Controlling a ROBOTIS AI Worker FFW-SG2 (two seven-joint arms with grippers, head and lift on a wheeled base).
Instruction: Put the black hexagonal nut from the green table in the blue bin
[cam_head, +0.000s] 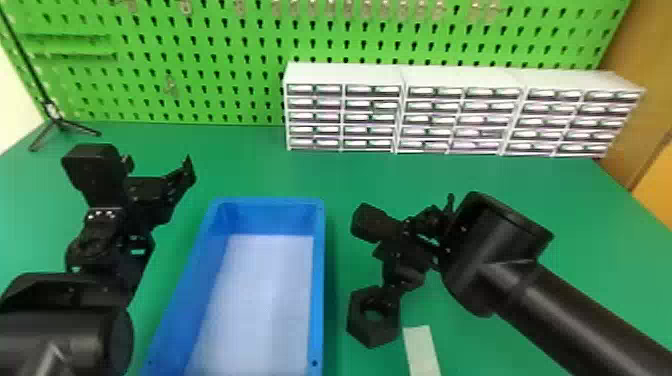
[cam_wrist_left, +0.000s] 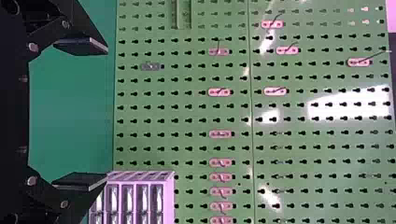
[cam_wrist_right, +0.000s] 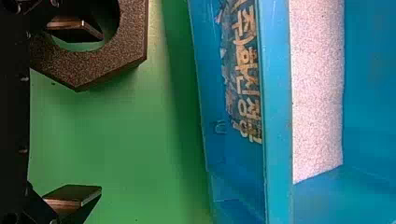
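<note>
Your black hexagonal nut (cam_head: 361, 327) was outside the blue bin (cam_head: 318, 285), just to its right in the head view, at the robot's right gripper (cam_head: 395, 262). In the right wrist view, the fingers (cam_wrist_right: 77, 191) of your right gripper (cam_wrist_right: 101, 113) stood well apart. One of them showed within the outline of the nut's round hole, while the other was clear of the nut, over the green table (cam_head: 240, 155). You could not tell from this whether that first finger passed through the hole or merely lay across it, nor whether the nut touched the tabletop (its flat face and part of its outer side were both visible to you there).

Your left gripper (cam_head: 158, 166) was to the left of the bin's far end, with its two fingers (cam_wrist_left: 81, 45) spread wide and a gap between them, facing the green pegboard (cam_head: 210, 60).

The bin lay lengthwise in front of you, between the two arms, with a pale lining (cam_head: 265, 300) along its floor. A pale strip (cam_head: 422, 350) was beside the nut, on the side away from the bin. Behind the work, white drawer units (cam_head: 345, 75) stood in a row toward the right, against the pegboard, and a thin black stand (cam_head: 57, 122) stood at the table's far left.
</note>
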